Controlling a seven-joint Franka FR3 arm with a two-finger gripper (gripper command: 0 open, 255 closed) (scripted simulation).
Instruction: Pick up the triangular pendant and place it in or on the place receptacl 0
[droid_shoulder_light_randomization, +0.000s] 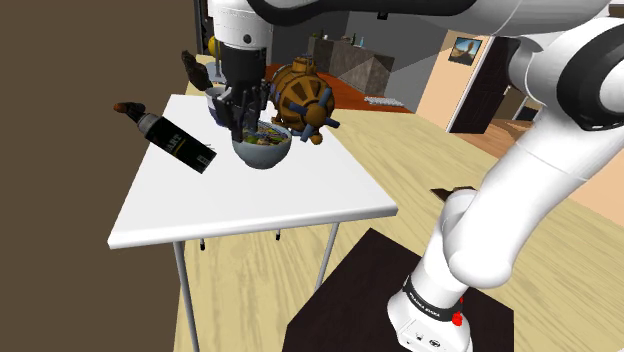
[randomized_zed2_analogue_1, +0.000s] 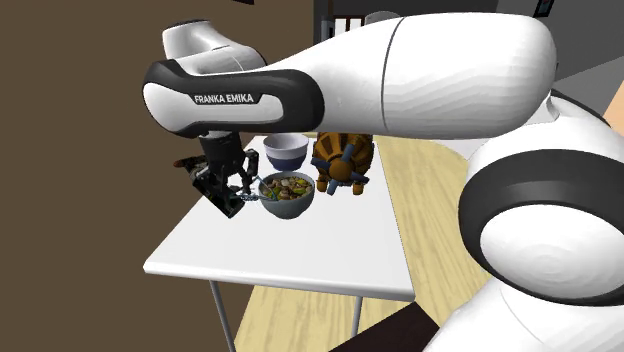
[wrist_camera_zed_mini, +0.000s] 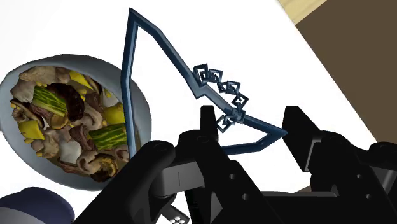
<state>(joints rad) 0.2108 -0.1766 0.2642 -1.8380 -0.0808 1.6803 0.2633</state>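
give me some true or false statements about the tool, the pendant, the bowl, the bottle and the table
1. The tool clasps the blue triangular pendant. True.
2. The black bottle stands upright. False: it lies tipped over on the table.
3. The bowl beside the tool holds mixed food. True.
4. The table has a dark wooden top. False: its top is plain white.
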